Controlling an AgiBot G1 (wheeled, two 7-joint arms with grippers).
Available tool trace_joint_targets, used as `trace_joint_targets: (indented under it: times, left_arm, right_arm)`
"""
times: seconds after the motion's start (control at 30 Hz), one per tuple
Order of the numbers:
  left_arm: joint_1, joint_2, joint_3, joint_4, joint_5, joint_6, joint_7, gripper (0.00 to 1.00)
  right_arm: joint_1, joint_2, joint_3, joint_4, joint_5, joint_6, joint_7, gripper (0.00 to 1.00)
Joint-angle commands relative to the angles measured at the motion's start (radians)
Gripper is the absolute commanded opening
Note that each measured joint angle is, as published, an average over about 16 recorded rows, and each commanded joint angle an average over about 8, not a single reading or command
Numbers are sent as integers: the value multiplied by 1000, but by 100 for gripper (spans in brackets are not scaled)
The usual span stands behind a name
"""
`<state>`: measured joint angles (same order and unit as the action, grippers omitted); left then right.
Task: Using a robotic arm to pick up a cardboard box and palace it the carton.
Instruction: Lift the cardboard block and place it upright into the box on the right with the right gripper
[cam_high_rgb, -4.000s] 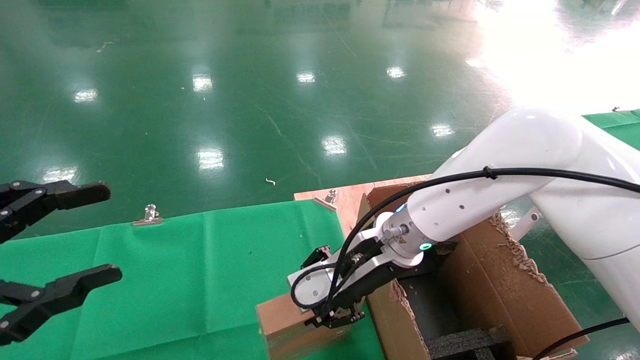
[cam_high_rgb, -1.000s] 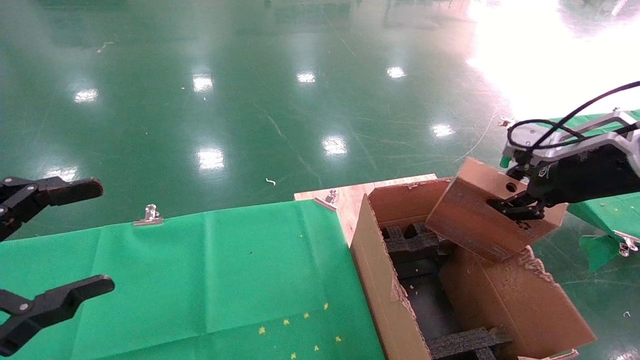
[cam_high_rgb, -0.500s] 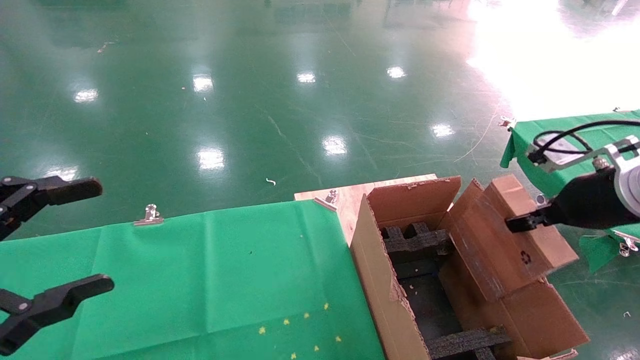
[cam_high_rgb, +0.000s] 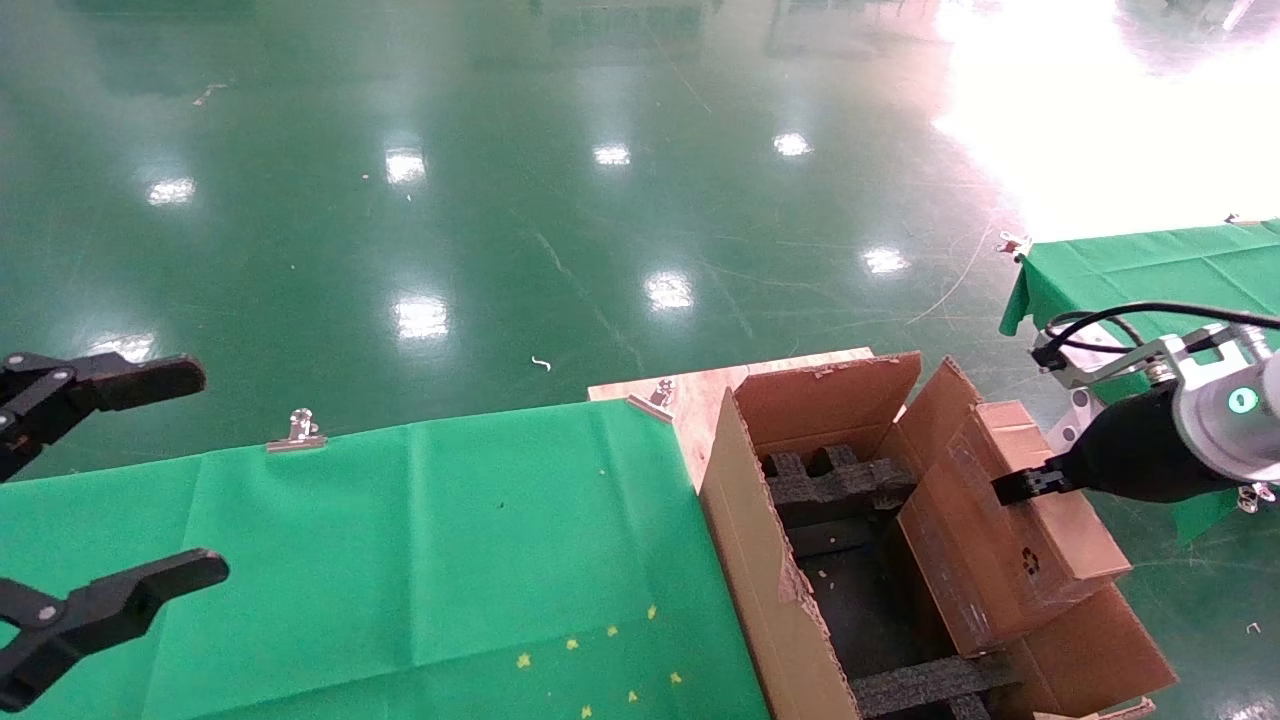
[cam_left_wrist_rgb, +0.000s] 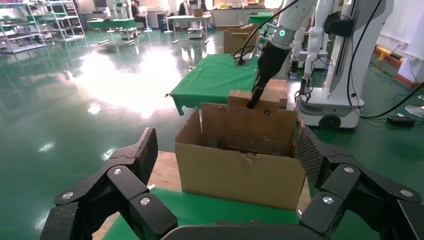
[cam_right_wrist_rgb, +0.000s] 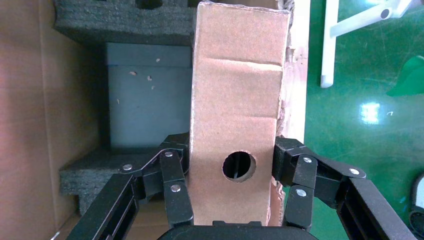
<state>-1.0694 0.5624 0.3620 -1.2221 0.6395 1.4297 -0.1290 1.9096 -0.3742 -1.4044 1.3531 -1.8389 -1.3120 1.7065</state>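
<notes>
The cardboard box (cam_high_rgb: 1010, 545) is small and brown, with a recycling mark on one side. It hangs tilted, its lower part inside the right side of the carton (cam_high_rgb: 760, 580). My right gripper (cam_high_rgb: 1030, 485), on the white robotic arm (cam_high_rgb: 1225, 415), is shut on the box from above. In the right wrist view the fingers (cam_right_wrist_rgb: 175, 172) press both long sides of the box (cam_right_wrist_rgb: 237, 100) beside a round hole. Black foam inserts (cam_high_rgb: 830, 485) line the carton. My left gripper (cam_high_rgb: 190, 475) is parked open at the far left. It faces the carton (cam_left_wrist_rgb: 240, 172).
A green cloth (cam_high_rgb: 400, 540) covers the table left of the carton, held by metal clips (cam_high_rgb: 297, 430). The carton stands on a wooden board (cam_high_rgb: 690, 395). Another green-covered table (cam_high_rgb: 1150, 260) is at the right. The carton's flaps (cam_high_rgb: 830, 395) stand up with ragged edges.
My right gripper lifted the box off the green cloth and carried it right over the carton. In the last half second it sank lower and slightly left into the carton.
</notes>
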Motion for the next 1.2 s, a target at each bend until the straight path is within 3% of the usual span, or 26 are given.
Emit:
trace_joint_targets:
  times: [0.03,0.63,0.97,1.2]
  left_arm:
    - [0,0,0,0,0,0,0,100]
    - [0,0,0,0,0,0,0,100]
    - [0,0,0,0,0,0,0,100]
    - [0,0,0,0,0,0,0,100]
  right_arm:
    - [-12,-7,-6,1,-9,10,15,0]
    - [-91,-36,-46,-4,-70,80,71,0]
    - [-164,-66,-73,-32,-105,171,94,0]
    - [-222,-111,-89,-118,-105,240,97,0]
